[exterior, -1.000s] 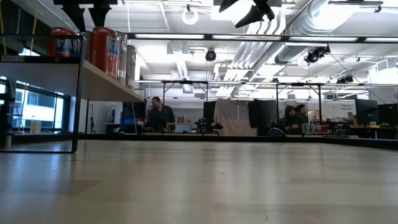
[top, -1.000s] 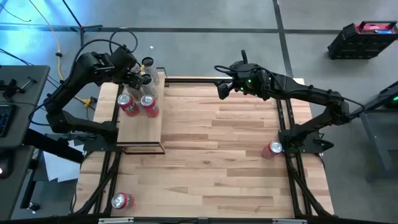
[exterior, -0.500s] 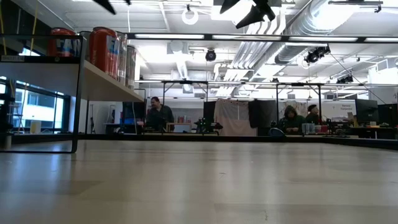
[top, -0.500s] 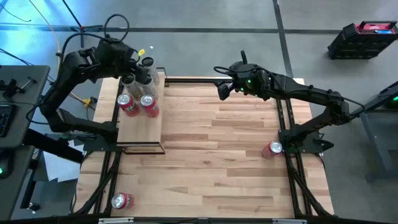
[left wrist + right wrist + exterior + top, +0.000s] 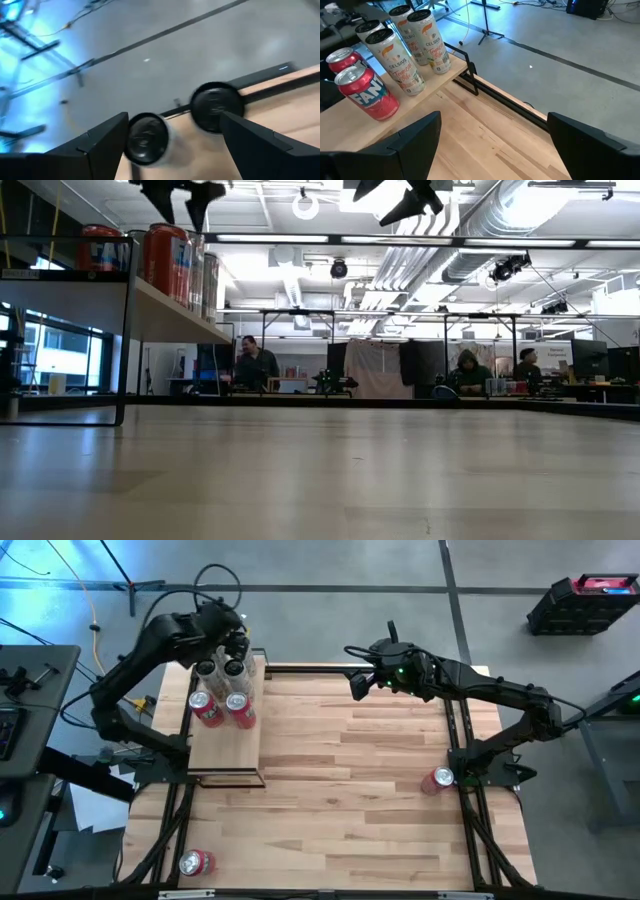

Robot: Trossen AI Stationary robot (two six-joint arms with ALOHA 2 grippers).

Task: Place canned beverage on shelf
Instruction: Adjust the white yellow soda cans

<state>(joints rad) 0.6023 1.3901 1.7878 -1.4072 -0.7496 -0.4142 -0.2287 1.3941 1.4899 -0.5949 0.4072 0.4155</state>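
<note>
Cans stand on the shelf; left fingers spread above them

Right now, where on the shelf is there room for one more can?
The shelf is crowded at its far end, where two red cans and the silver cans stand under the open left gripper. The bare near half, between the red cans and the front frame edge, is free.
</note>
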